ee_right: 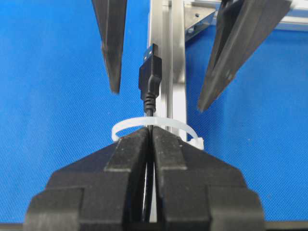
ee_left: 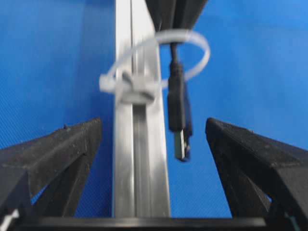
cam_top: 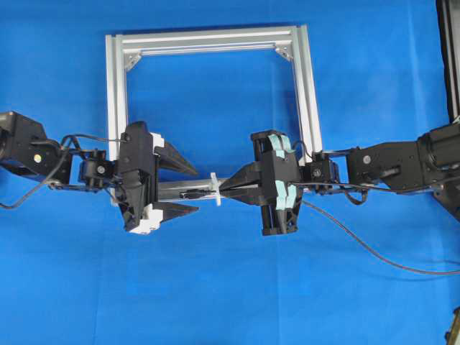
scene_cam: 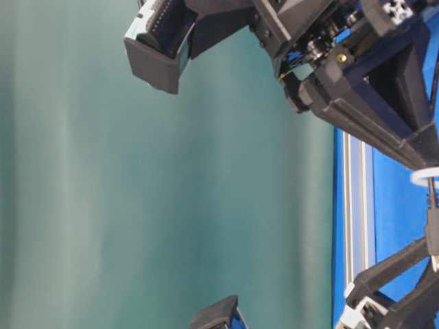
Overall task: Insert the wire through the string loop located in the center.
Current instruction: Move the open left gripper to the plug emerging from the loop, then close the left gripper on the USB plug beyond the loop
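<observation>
Black wire (ee_right: pixel 148 77) through string loop (ee_right: pixel 159 126), pinched by right hand (ee_right: pixel 152 137); left hand (ee_left: pixel 154 137) spread.

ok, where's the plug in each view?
Overhead: plug at centre, left of the loop, on the bar.
Table-level: at the right edge, just below the loop.
Left wrist: centre, hanging through the loop.
Right wrist: upper centre, beyond the loop.
Landmark: the loop.
</observation>
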Controlling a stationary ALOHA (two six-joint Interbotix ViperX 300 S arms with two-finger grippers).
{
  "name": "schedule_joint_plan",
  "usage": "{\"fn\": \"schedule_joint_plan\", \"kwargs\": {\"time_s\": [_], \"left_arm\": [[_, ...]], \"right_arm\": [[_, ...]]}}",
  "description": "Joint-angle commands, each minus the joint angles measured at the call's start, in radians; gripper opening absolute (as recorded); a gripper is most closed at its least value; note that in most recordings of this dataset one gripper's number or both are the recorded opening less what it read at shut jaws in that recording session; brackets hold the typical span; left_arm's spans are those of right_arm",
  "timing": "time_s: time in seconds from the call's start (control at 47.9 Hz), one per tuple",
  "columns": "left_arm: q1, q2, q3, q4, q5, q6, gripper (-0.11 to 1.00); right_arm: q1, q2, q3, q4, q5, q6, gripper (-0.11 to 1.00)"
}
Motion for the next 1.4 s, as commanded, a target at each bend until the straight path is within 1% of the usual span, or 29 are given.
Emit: {"fn": "schedule_joint_plan", "kwargs": {"time_s": [0.0, 0.355, 1.379], "left_arm": [[-0.002, -0.012, -0.017, 0.003, -0.017, 0.002, 0.92], [-0.002, -0.012, -0.017, 0.003, -0.040, 0.003, 0.92], [-0.002, -0.014, -0.017, 0.002, -0.038, 0.003, 0.91]], "right_arm": [[0.002, -0.014, -0.017, -0.002, -0.011, -0.002, -0.02], [0.000, -0.014, -0.017, -0.002, -0.008, -0.002, -0.02], [0.000, -0.014, -0.018, -0.002, -0.008, -0.002, -0.02]]}}
